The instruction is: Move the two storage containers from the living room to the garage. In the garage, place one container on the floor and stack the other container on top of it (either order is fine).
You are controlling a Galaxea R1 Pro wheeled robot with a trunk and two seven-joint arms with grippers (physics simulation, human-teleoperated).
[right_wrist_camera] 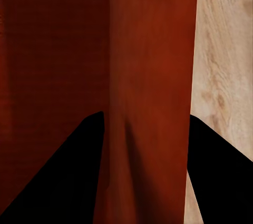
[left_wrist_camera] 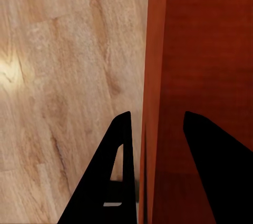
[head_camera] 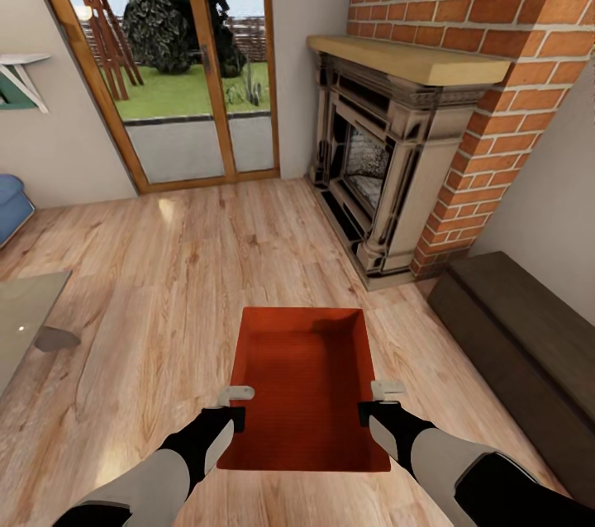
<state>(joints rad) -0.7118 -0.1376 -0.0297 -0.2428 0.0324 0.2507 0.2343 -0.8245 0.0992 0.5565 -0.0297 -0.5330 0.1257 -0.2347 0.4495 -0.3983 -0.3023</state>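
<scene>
One orange-red storage container (head_camera: pixel 304 382) is carried low over the living room's wood plank floor (head_camera: pixel 165 279), gripped from both sides. The left gripper (head_camera: pixel 240 405) has its fingers (left_wrist_camera: pixel 118 171) straddling the left wall, one outside, one inside; the right gripper (head_camera: pixel 376 401) likewise clamps the right wall between its fingers (right_wrist_camera: pixel 68 176). Pinching opposite walls probably keeps the bin level for travel, though contact is hard to confirm on the left.

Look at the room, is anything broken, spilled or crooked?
Nothing stands out. The orange-red storage container sits level between the left gripper and right gripper, each straddling a side wall. It is empty, with no cracks showing. The wood floor and brick fireplace look tidy.
</scene>
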